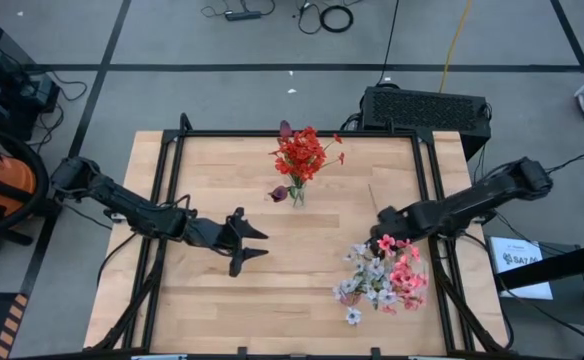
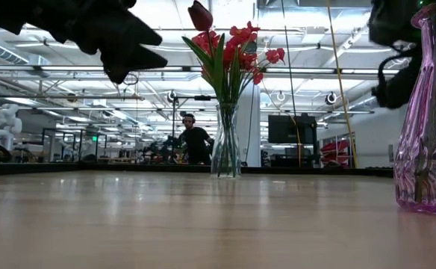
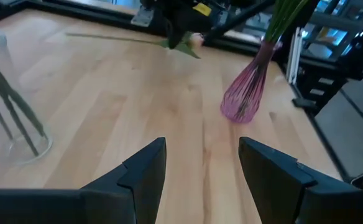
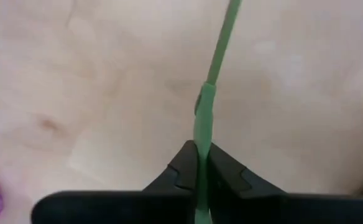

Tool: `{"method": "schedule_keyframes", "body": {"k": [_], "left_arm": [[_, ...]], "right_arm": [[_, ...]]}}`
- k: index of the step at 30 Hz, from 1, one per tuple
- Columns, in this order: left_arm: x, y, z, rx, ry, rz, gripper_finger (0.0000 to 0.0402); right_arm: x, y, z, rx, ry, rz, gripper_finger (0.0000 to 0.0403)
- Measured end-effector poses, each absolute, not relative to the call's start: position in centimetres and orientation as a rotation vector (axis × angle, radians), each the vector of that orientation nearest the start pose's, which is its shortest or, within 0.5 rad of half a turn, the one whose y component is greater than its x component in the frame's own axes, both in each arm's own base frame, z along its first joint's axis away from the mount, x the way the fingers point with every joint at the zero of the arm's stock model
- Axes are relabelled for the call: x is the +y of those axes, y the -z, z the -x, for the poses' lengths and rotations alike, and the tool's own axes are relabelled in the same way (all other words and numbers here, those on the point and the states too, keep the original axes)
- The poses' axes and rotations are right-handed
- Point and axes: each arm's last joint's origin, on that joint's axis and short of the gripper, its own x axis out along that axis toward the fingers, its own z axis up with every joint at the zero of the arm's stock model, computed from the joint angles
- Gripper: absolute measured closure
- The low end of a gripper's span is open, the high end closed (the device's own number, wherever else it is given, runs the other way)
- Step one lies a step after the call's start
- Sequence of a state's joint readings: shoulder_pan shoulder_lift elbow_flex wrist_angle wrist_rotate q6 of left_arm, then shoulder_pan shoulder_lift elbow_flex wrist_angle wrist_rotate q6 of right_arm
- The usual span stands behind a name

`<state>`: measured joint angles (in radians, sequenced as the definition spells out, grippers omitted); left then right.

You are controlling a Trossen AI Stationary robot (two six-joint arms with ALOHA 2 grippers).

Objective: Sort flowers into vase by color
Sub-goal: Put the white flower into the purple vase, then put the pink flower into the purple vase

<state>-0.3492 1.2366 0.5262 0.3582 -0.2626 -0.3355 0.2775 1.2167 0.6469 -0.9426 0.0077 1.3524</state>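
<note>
Two vases [image 1: 297,193] [image 1: 404,262] (clear, purple); right fingers [image 4: 197,163] pinch stem [image 4: 217,56].

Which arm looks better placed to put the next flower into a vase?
The right: its gripper is shut on a thin green flower stem beside the purple glass vase. The left gripper hangs open, holding nothing.

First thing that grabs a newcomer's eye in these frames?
The clear vase of red flowers at the table's back centre. Next, the pink vase of pink and white blossoms at front right, where the right gripper pinches a green stem. The left gripper hangs open mid-table.
</note>
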Motion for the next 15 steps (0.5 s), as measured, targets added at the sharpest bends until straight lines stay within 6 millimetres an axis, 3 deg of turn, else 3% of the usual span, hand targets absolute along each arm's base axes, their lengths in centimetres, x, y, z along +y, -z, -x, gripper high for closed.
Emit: {"method": "schedule_keyframes", "body": {"k": [6, 11, 15], "left_arm": [[-7.9, -21.6, -24.0, 0.314, 0.034, 0.236, 0.0193], [-8.1, -22.8, -24.5, 0.280, 0.040, 0.241, 0.0194], [-8.2, -23.7, -24.8, 0.253, 0.051, 0.198, 0.0194]], "right_arm": [[3.5, -23.9, -14.5, 1.152, 0.903, -0.810, 0.0399], [2.3, -32.1, -12.5, 0.903, 0.970, -0.730, 0.0400], [1.3, -38.9, -11.3, 0.589, 0.941, -0.677, 0.0401]]}}
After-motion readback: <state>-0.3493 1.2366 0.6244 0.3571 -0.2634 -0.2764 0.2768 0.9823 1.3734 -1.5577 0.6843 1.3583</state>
